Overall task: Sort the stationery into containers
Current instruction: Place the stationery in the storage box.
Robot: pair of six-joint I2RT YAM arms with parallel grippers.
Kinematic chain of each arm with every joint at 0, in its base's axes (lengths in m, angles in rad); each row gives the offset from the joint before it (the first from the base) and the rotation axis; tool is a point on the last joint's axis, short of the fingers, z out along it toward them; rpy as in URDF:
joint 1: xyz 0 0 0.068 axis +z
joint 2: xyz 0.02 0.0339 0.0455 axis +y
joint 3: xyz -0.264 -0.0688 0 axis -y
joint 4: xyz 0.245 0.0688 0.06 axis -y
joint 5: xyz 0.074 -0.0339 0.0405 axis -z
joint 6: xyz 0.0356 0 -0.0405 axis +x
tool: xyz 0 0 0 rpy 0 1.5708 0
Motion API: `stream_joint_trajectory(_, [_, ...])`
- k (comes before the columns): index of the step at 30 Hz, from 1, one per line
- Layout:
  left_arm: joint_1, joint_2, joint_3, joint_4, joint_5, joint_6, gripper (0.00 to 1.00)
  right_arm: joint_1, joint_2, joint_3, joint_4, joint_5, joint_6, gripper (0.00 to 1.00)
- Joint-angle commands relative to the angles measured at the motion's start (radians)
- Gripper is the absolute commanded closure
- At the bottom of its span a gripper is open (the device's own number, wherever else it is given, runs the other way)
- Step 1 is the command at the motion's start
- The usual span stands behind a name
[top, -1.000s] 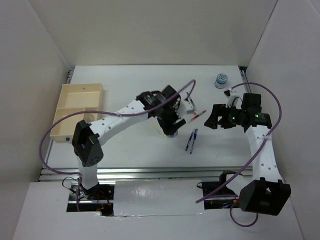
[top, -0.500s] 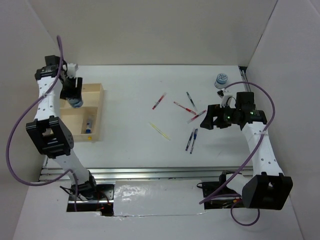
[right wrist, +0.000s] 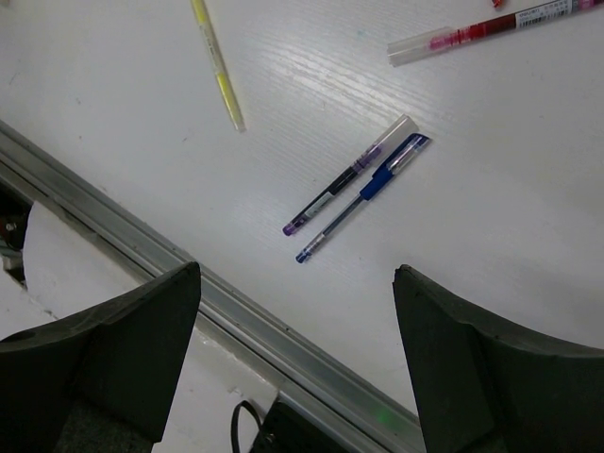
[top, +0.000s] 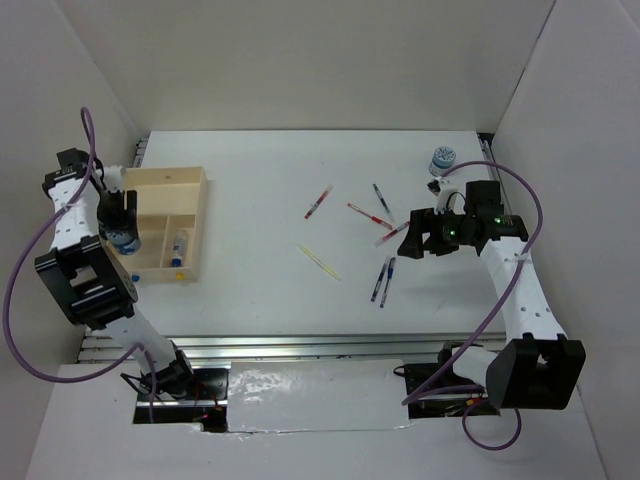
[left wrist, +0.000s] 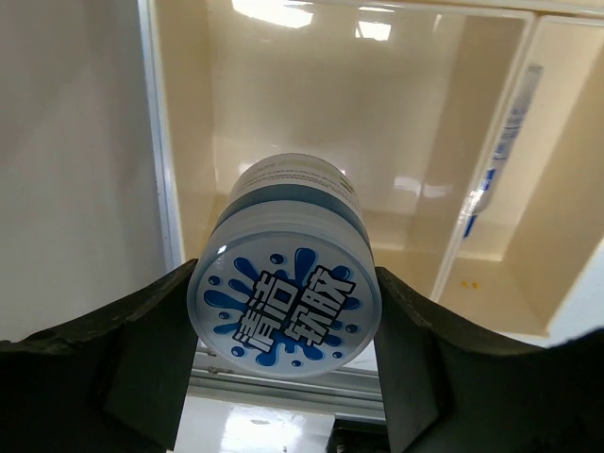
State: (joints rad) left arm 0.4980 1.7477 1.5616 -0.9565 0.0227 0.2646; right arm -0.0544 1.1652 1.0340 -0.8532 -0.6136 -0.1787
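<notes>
We show the left gripper [top: 120, 222] clamped on a blue-and-white jar [left wrist: 283, 307] straight above the tray [top: 165, 177], at 9 o'clock in the overhead view, while the right gripper [top: 410, 243], spread wide, has two pens [top: 383, 281] at its 7 o'clock.

The left hand [top: 122, 222] has left the middle of the desk [top: 260, 300] and gone out to the tray [top: 190, 176]. It has since drawn back toward its own base, with the blue-and-white jar [left wrist: 283, 307] between its fingers. The right hand [top: 412, 241] has edged slightly toward the red pen [top: 390, 234] ahead of it.
</notes>
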Motion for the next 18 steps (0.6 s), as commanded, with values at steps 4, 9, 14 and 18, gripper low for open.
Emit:
stream_joint_trajectory(4, [0.033, 0.029, -0.011, 0.101, -0.015, 0.044, 0.88, 0.002, -0.015, 0.031, 0.011, 0.009, -0.033, 0.11])
stream_joint_trajectory(9, [0.037, 0.039, -0.043, 0.11, -0.01, 0.054, 0.85, 0.001, -0.021, 0.034, 0.009, 0.018, -0.041, 0.11])
stream_joint_trajectory(14, [0.039, 0.026, -0.097, 0.134, -0.012, 0.055, 0.83, -0.001, -0.013, 0.034, 0.014, 0.018, -0.038, 0.11])
stream_joint_trajectory(18, [0.037, 0.015, -0.138, 0.151, -0.018, 0.054, 0.78, -0.001, -0.012, 0.032, 0.014, 0.02, -0.041, 0.11])
